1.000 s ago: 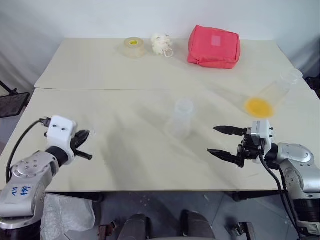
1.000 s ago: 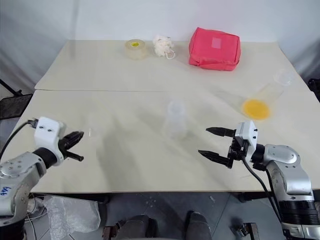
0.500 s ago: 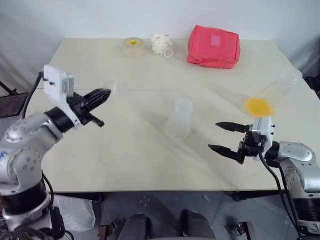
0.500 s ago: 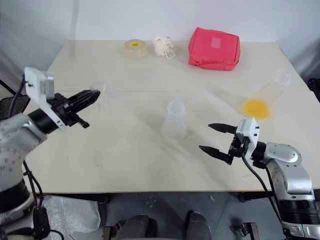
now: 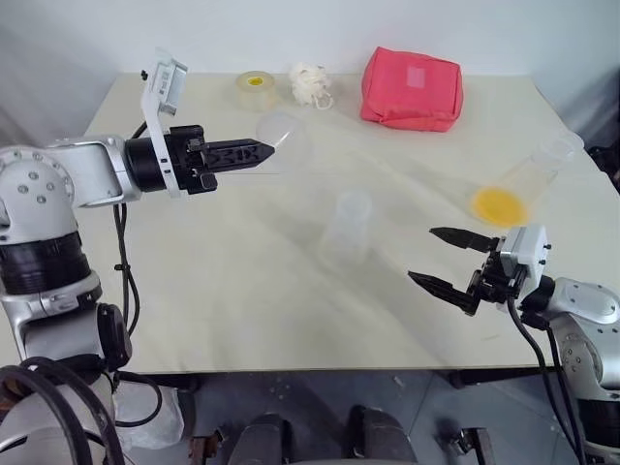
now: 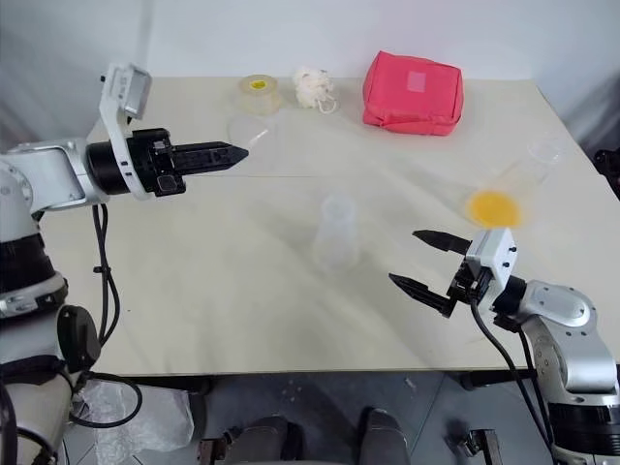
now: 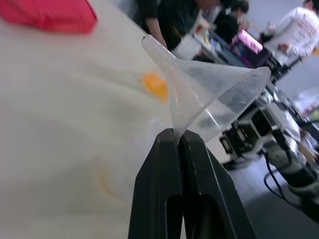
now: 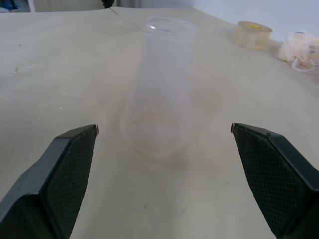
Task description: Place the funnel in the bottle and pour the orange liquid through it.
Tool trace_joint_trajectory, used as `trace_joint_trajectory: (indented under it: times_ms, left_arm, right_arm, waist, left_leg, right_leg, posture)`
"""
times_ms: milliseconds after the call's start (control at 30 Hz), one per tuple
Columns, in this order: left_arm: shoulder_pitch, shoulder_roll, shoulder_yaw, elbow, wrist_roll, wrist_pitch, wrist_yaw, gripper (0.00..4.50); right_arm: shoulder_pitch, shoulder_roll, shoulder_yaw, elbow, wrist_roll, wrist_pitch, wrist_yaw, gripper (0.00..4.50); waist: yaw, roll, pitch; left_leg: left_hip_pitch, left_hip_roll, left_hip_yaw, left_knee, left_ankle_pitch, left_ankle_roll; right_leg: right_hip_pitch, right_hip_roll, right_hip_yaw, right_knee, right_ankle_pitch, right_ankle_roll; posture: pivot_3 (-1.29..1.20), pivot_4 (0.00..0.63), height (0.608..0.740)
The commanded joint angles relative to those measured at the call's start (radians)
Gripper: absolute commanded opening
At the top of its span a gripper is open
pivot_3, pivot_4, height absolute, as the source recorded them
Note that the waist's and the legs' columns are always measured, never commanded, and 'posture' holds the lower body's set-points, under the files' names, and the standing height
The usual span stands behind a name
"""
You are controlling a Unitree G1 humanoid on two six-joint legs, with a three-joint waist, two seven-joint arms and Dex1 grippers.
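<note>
My left gripper (image 5: 260,150) is shut on the edge of the clear funnel (image 5: 286,136) and holds it in the air over the far left of the table, above and to the left of the bottle. In the left wrist view the funnel (image 7: 209,92) fans out from the closed fingertips. The clear bottle (image 5: 351,228) stands upright mid-table, its mouth open. My right gripper (image 5: 422,255) is open, level, pointing at the bottle (image 8: 159,84) from the right, apart from it. The orange liquid (image 5: 499,205) sits in a clear flask (image 5: 542,170) standing upright at the right.
A red pouch (image 5: 412,89), a tape roll (image 5: 254,89) and a white fluffy bundle (image 5: 312,85) lie along the far edge. A seam (image 5: 145,174) runs across between two tabletops. People (image 7: 209,15) are beyond the table in the left wrist view.
My left arm has risen from the near left edge and swung right toward the middle, carrying the funnel and turning to point level. The right gripper has stayed put and open.
</note>
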Motion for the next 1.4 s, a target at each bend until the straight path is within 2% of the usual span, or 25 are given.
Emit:
trace_joint_trajectory:
  times_ms: [33, 200, 333, 533, 667, 767, 933, 1033, 1400]
  left_arm:
    - [-0.112, 0.045, -0.087, 0.096, -0.039, 0.083, -0.092, 0.02]
    - [-0.198, 0.053, -0.194, 0.244, -0.056, 0.083, -0.136, 0.02]
    - [-0.279, 0.052, -0.283, 0.401, -0.127, 0.083, -0.155, 0.02]
    - [-0.399, 0.053, -0.469, 0.616, -0.214, 0.083, -0.193, 0.02]
    - [-0.474, 0.039, -0.634, 0.690, -0.211, 0.083, -0.278, 0.02]
    - [-0.508, 0.035, -0.752, 0.705, -0.169, 0.083, -0.361, 0.02]
    - [-0.551, 0.016, -0.840, 0.725, -0.076, 0.083, -0.501, 0.02]
    - [-0.568, -0.002, -0.872, 0.749, -0.009, 0.083, -0.577, 0.02]
    - [-0.597, -0.107, -0.908, 0.841, 0.246, 0.058, -0.785, 0.02]
  right_arm:
    - [0.031, 0.011, -0.035, -0.070, 0.027, -0.005, -0.027, 4.50]
    - [0.054, 0.017, -0.037, -0.097, 0.034, -0.003, -0.048, 4.50]
    - [0.062, 0.022, -0.033, -0.108, 0.041, -0.003, -0.060, 4.50]
    - [0.037, 0.038, -0.029, -0.097, 0.060, -0.010, -0.064, 4.50]
    - [0.005, 0.035, -0.025, -0.059, 0.063, -0.021, -0.036, 4.50]
    - [-0.008, 0.039, -0.018, -0.040, 0.047, -0.028, -0.036, 4.50]
    - [0.019, 0.074, -0.002, -0.067, 0.032, -0.039, -0.060, 4.50]
    - [0.051, 0.094, 0.002, -0.093, 0.024, -0.044, -0.077, 4.50]
    - [0.113, 0.121, 0.001, -0.138, 0.009, -0.054, -0.120, 4.50]
  waist:
    - [0.003, 0.000, 0.000]
    - [0.003, 0.000, 0.000]
    - [0.002, 0.000, 0.000]
    - [0.001, 0.000, 0.000]
    - [0.002, 0.000, 0.000]
    - [0.002, -0.001, 0.001]
    - [0.001, -0.001, 0.001]
    - [0.002, -0.001, 0.001]
    - [0.002, -0.001, 0.001]
  left_leg:
    - [0.000, 0.000, 0.000, 0.000, 0.000, 0.000]
    - [0.000, 0.000, 0.000, 0.001, 0.000, 0.000]
    - [0.000, 0.000, 0.000, 0.001, 0.000, 0.000]
    - [0.000, 0.000, 0.001, 0.001, 0.000, 0.000]
    - [0.000, -0.001, 0.002, 0.001, 0.000, 0.000]
    - [-0.001, -0.001, 0.007, 0.001, 0.000, 0.000]
    - [-0.003, -0.001, 0.008, 0.001, 0.000, 0.000]
    - [-0.009, -0.001, 0.008, 0.003, 0.000, 0.000]
    - [-0.009, -0.001, 0.008, 0.003, 0.000, 0.000]
  right_leg:
    - [0.000, 0.000, 0.000, 0.000, 0.000, 0.000]
    - [0.000, 0.000, 0.001, 0.001, 0.000, 0.000]
    - [0.000, 0.000, 0.001, 0.000, 0.000, 0.000]
    - [0.000, 0.000, 0.001, 0.001, 0.000, 0.000]
    - [-0.001, 0.000, 0.001, 0.001, 0.000, 0.000]
    - [-0.001, 0.000, 0.001, 0.001, 0.000, 0.000]
    - [-0.003, 0.001, 0.000, 0.001, 0.000, 0.000]
    - [-0.006, 0.001, 0.000, 0.001, 0.000, 0.000]
    - [-0.006, 0.001, -0.001, 0.001, 0.000, 0.000]
  posture:
    - [0.00, 0.150, 0.740]
    - [0.00, 0.150, 0.740]
    - [0.00, 0.150, 0.740]
    - [0.00, 0.150, 0.740]
    - [0.00, 0.150, 0.740]
    - [0.00, 0.150, 0.740]
    - [0.00, 0.150, 0.740]
    - [0.00, 0.150, 0.740]
    - [0.00, 0.150, 0.740]
